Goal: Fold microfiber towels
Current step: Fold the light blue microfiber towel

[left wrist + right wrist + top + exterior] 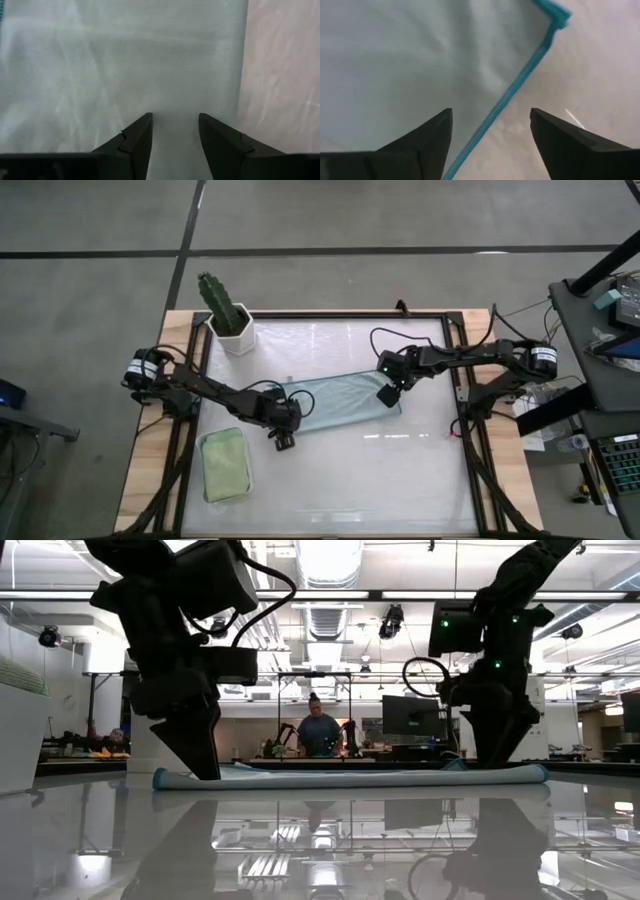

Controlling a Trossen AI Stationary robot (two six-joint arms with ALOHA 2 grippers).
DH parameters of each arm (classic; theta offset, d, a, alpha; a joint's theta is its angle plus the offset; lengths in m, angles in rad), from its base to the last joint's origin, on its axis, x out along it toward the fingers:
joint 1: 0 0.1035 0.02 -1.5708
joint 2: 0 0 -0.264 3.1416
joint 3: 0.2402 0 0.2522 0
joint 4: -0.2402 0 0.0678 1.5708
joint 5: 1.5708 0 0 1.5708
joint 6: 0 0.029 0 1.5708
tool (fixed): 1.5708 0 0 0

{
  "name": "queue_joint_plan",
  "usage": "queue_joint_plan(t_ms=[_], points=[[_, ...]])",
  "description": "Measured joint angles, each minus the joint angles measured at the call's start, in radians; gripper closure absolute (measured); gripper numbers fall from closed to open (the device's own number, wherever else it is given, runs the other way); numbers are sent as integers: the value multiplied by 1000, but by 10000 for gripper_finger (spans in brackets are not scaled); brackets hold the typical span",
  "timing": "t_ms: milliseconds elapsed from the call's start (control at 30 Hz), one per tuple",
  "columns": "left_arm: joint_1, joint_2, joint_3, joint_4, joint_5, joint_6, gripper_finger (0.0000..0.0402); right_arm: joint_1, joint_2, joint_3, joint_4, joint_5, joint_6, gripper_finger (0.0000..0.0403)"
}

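A pale blue towel (340,402) with a teal stitched edge (520,85) lies flat on the table as a long strip; in the low view (350,778) it shows as a thin band. My left gripper (283,438) is open, pointing down over the strip's left end (175,122). My right gripper (388,393) is open, pointing down over the strip's right end, its fingers astride the stitched edge (490,117). A sage green towel (226,465) lies folded in a white tray (205,442) at the near left. My left gripper stands with open fingers (205,765) down at the towel's left end; I cannot tell whether the tips touch the cloth. My right gripper stands with open fingers (495,755) down at the towel's right end; I cannot tell whether they touch it.
A cactus in a white pot (228,315) stands at the far left of the table. The tray sits close to my left gripper on its near side. A person (318,730) stands in the room beyond the table.
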State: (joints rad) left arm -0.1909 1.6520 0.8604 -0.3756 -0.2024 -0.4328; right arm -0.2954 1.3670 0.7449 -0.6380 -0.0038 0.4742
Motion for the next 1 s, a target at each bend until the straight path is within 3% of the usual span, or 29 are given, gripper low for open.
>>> queue_joint_plan(t_ms=[233, 333, 467, 600, 800, 1000], points=[[0, 0, -1, 0, -1, 0, 256, 0, 0, -56, 60, -57, 11, 124], [0, 0, -1, 0, -2, 0, 256, -6, -5, -89, 140, -78, 31, 124], [0, 0, -1, 0, -6, 0, 256, -7, -5, -123, 277, -183, 39, 125], [1, 0, -1, 0, -6, -2, 256, -7, -3, -129, 345, -200, 60, 133], [1, 0, -1, -1, -6, -2, 256, -7, -2, -131, 354, -195, 92, 178], [-1, 0, -1, -1, -6, -2, 256, -7, -6, -134, 356, -195, 105, 272]])
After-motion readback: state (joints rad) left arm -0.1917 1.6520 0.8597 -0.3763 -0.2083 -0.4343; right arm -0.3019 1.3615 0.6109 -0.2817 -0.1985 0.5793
